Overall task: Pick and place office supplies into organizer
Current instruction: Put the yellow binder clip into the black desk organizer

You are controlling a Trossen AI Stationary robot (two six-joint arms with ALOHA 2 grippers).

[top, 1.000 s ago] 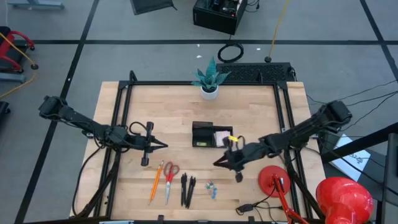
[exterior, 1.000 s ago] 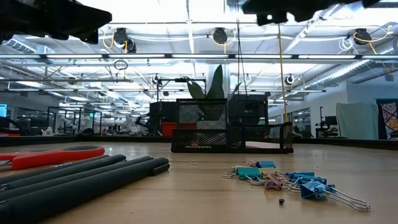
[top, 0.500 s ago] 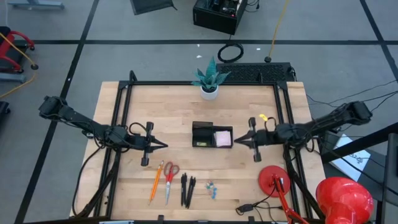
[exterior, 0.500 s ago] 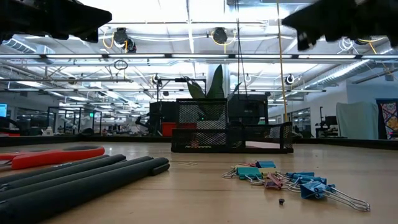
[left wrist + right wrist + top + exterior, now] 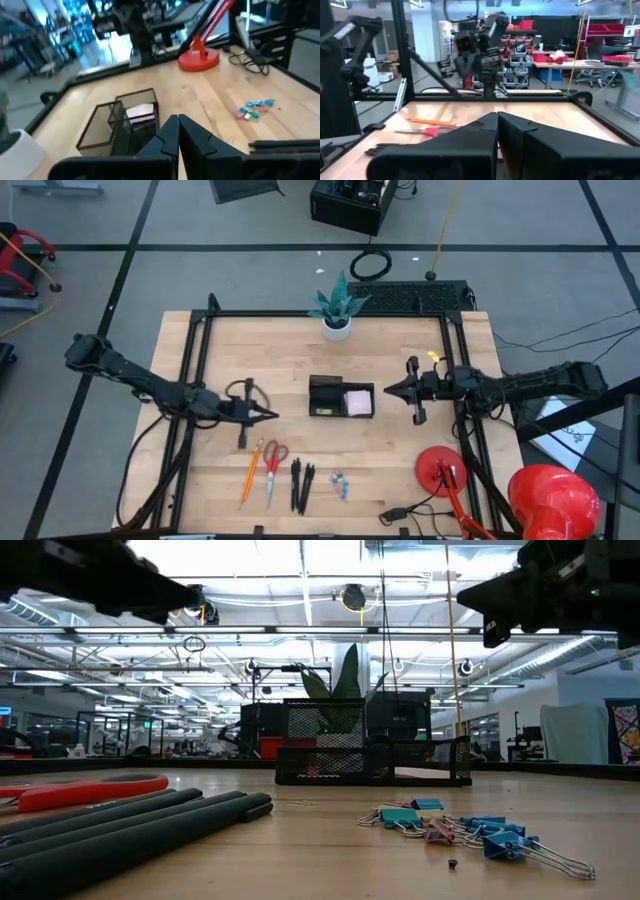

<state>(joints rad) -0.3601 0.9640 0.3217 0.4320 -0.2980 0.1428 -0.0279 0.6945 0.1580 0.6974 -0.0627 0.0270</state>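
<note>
Wooden table (image 5: pixel 280 350) at frame centre holds the organizer (image 5: pixel 340 397); left gripper (image 5: pixel 270 415) and right gripper (image 5: pixel 390 391) flank it, fingers closed, empty.

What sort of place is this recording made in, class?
Probably a robotics lab or workshop: a wooden table inside a black frame, workbenches and office chairs behind, and exposed ceiling ducts overhead.

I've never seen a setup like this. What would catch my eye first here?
Probably the two dark arms reaching in from either side of the pale wooden table, the left pincer and right pincer both shut, flanking a small black mesh organizer tray at the centre holding a pink sticky-note pad. Then the row at the front edge: orange pencil, red-handled scissors, black pens, small blue clips.
</note>
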